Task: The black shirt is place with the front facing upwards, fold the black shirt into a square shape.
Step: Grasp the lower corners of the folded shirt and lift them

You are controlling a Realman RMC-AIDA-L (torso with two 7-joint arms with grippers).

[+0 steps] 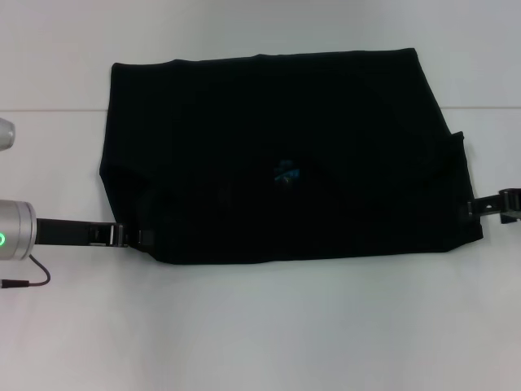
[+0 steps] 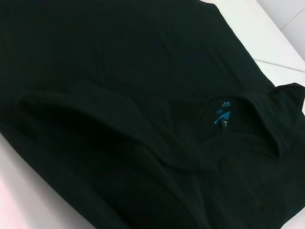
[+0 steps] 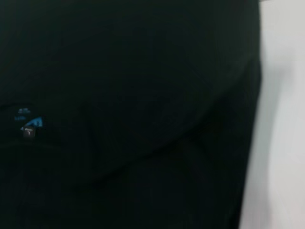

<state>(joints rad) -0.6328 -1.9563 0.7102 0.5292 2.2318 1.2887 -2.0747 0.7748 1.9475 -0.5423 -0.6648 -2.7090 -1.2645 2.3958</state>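
Across the frame's centre: black shirt [image 1: 277, 155], folded to a wide rectangle on the white table [image 1: 260, 326], blue neck label [image 1: 286, 173] central. Left gripper [image 1: 130, 236] at its lower-left edge, right gripper [image 1: 476, 208] at its right edge; finger states indiscernible.

**Colours across the folding surface**

Showing plain black, unpatterned: the large black cloth shirt [image 1: 277, 163]. Carrying bright blue on its small neck label [image 1: 286, 173]. Lying pale white underneath: the smooth table [image 1: 260, 326]. Glowing green: one silver arm's light [image 1: 2, 239].
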